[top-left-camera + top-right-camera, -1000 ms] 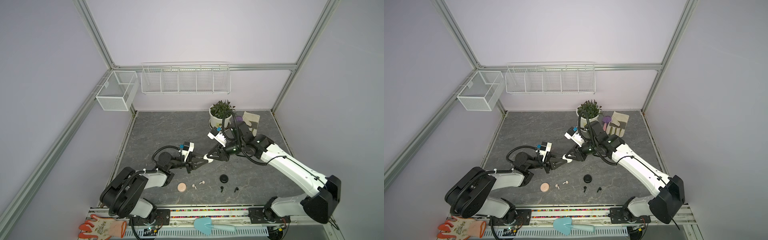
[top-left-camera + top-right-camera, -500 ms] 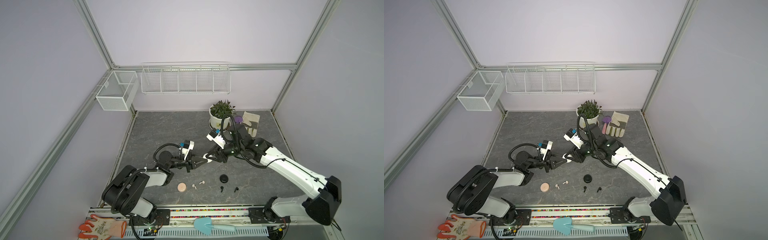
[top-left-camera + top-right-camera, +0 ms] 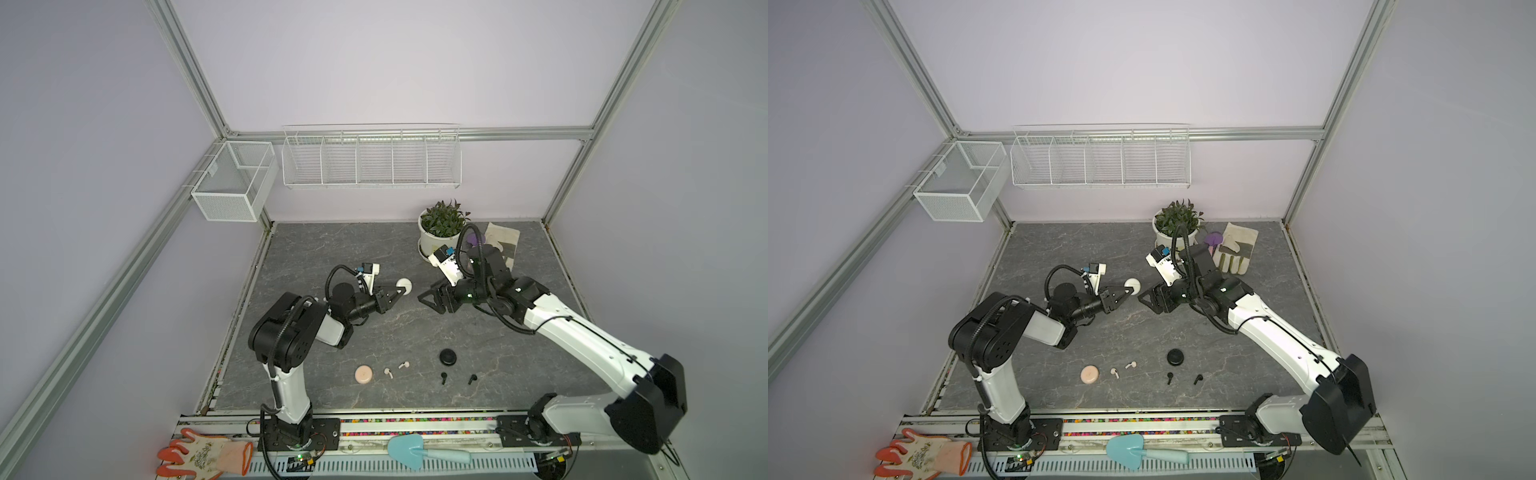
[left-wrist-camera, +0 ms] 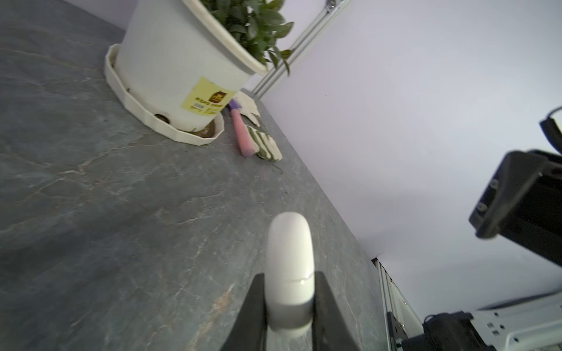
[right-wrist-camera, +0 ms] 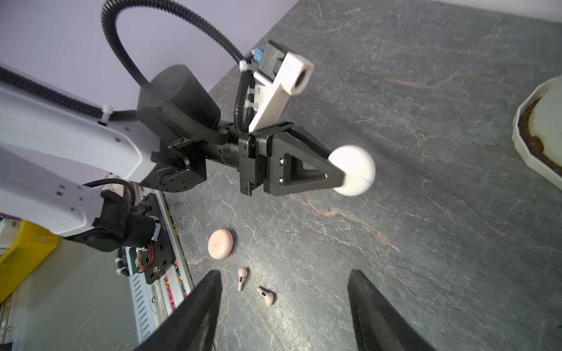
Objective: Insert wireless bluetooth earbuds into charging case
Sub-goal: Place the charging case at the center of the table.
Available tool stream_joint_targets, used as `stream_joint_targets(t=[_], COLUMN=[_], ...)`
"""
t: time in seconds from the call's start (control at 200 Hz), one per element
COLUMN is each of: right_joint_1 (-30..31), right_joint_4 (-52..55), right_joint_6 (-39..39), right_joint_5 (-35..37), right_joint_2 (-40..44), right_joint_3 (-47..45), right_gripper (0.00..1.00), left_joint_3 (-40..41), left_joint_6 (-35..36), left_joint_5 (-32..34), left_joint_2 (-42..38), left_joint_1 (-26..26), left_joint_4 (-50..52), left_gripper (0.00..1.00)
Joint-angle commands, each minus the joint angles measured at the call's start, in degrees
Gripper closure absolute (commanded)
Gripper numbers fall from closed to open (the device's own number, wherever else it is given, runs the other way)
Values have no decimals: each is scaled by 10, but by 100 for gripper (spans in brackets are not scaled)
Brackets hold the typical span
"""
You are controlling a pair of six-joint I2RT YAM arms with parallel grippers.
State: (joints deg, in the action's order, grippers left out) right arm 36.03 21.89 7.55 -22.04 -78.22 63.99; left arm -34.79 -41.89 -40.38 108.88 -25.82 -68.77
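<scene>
While the left gripper (image 3: 400, 290) keeps clamping the white case (image 3: 404, 284), the right gripper (image 5: 284, 275) has opened and withdrawn.

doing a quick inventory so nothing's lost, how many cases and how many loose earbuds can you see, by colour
cases: 3 - white case, pink case, black case
earbuds: 4 - pink earbuds, black earbuds
total: 7

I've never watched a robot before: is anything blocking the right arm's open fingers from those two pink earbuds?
Nothing visible does. Only bare table lies between the right gripper and the pink earbuds. The left gripper, holding the white case, is off to one side.
</scene>
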Motion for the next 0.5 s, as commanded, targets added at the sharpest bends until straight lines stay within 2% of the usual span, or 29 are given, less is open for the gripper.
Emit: stream_joint_targets(t=[0.0,0.265,0.495], right_joint_1=[-4,-8,-14], right_joint_4=[-29,-48,-57], right_joint_6=[14,25,30], right_joint_5=[12,56,57], right_joint_2=[-22,-55,-71], right_joint_3=[-17,-30,-31], right_gripper=[31,30,30], left_joint_3=[-43,-116,-142], left_joint_6=[-14,18,9], left_joint_5=[32,68,77], left_joint_2=[11,18,28], left_joint_1=[2,2,2], left_joint_4=[97,326,402], left_gripper=[100,100,100])
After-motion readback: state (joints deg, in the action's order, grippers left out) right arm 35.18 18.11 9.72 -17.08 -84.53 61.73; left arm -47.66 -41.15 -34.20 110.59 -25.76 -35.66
